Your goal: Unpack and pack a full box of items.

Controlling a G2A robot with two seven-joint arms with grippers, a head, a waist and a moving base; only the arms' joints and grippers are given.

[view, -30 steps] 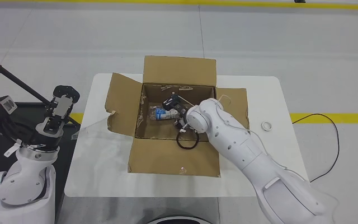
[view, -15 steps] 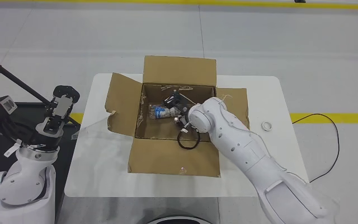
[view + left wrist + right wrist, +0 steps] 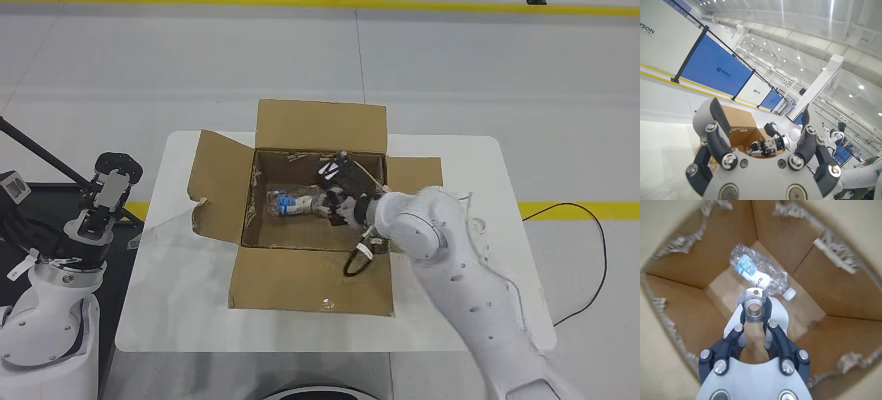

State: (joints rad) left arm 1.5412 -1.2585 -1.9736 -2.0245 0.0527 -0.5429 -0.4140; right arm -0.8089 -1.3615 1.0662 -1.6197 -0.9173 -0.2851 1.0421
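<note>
We see the box (image 3: 320,125) standing open on the white table (image 3: 450,160), its flaps turned out. The right gripper (image 3: 754,312) hangs inside the box, its jaws closed on a small metal fitting (image 3: 753,303), a short hollow cylinder with a flat flange, pinched from both sides by the dark pads (image 3: 769,306); the left gripper (image 3: 761,108) is well to the left of the box, off the table, its jaws spread wide and holding nothing.

The bottle (image 3: 757,270), clear and crumpled with a blue-and-white label and a white cap, lies on its side on the floor of the box, below and beyond the fitting, cap end nearest the jaws; the flange overlaps its shoulder, and we cannot tell whether they touch.

In the top view the bottle (image 3: 295,205) lies toward the box's left wall with the right gripper (image 3: 335,200) beside it, nearer the box's middle, the fitting too small there to make out; the right wrist view gives us the grip itself and the torn tape along the box's (image 3: 838,291) upper edges; the left wrist view shows the box (image 3: 738,117) from outside, with the right gripper (image 3: 755,149) at its open top; a small white ring (image 3: 478,225) lies on the table to the right of the box, apart from it.
</note>
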